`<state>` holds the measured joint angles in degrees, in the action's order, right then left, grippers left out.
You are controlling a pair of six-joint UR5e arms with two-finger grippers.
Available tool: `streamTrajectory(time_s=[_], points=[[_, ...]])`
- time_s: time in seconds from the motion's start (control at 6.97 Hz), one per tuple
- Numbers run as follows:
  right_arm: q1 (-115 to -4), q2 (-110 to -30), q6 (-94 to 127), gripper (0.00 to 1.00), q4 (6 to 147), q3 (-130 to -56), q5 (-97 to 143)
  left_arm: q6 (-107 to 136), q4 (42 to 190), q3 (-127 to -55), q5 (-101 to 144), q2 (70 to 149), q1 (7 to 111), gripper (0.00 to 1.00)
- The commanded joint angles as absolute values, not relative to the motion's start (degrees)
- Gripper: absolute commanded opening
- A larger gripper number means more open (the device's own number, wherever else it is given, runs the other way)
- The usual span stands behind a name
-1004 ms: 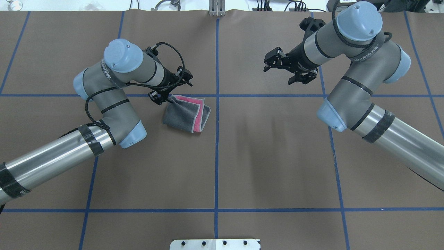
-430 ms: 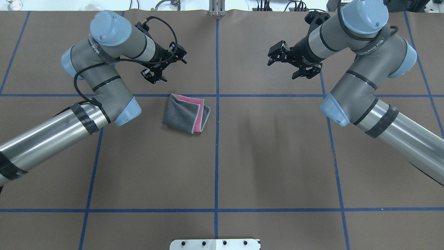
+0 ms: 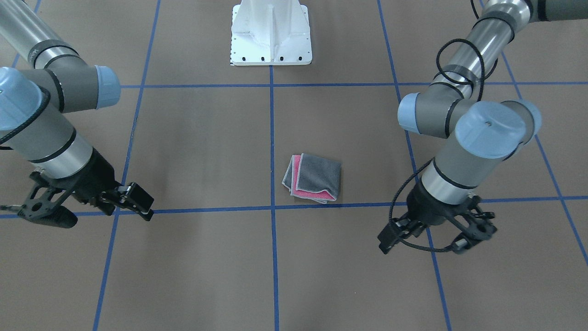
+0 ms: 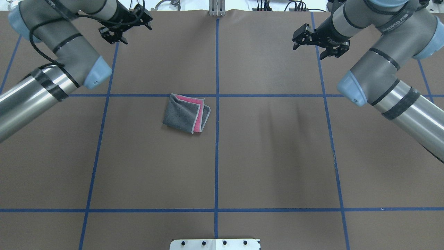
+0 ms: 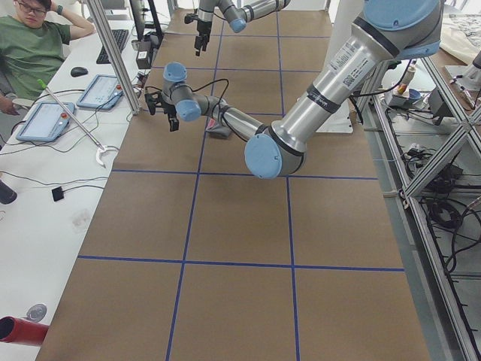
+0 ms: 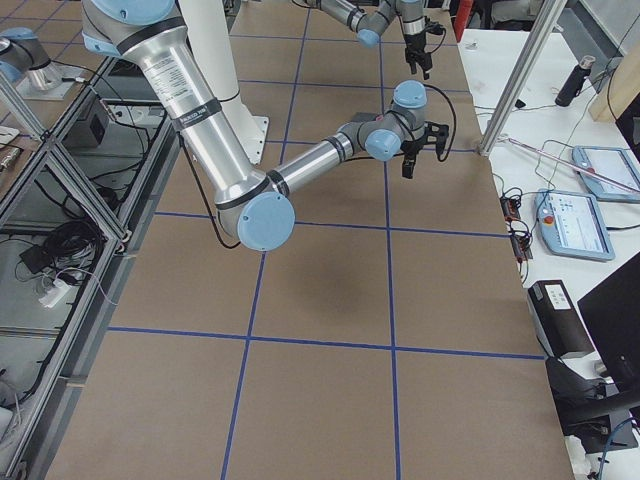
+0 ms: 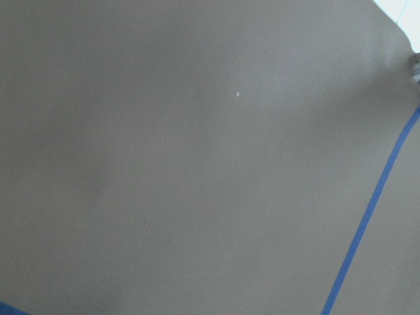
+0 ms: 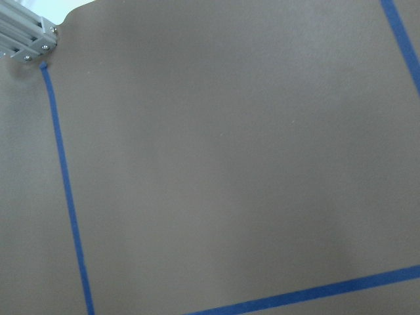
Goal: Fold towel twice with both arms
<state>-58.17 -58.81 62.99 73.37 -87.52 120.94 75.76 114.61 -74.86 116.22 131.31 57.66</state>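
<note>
Looks down on a brown bench gridded with blue tape lines; finds the left arm reaching in from 9 o'clock and the right arm from 3 o'clock, both bent toward the far edge at 12; notes a white base at 6 o'clock. Places the towel near the bench's middle, flat, grey face up with pink showing along its 12 and 3 o'clock edges; judges it already folded twice. Puts it roughly 5 o'clock from the left pincer and 8 o'clock from the right pincer, well apart from both, nearer the left; nearly square, so lacks a real long axis. Reads both pincers as spread wide and empty; sees nothing between them and the towel.
</note>
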Motion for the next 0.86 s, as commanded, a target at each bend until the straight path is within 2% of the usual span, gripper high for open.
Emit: streamTrajectory(time_s=[0.0,0.29,0.43,0.72], points=[[-63.7,-59.3,38.9,1.0,87.2,-87.5,113.9,54.6,99.4,-83.9,109.9,127.2,63.4,1.0],[-68.2,-60.6,21.5,1.0,93.9,-88.0,108.1,47.2,97.1,-88.4,104.0,120.8,65.5,1.0],[-68.6,-62.4,21.4,1.0,93.2,-90.4,106.5,46.2,97.8,-91.4,104.1,118.8,67.5,1.0],[-62.7,-65.4,21.4,1.0,90.0,-92.4,99.5,36.5,98.3,-93.2,103.8,114.0,68.0,1.0]])
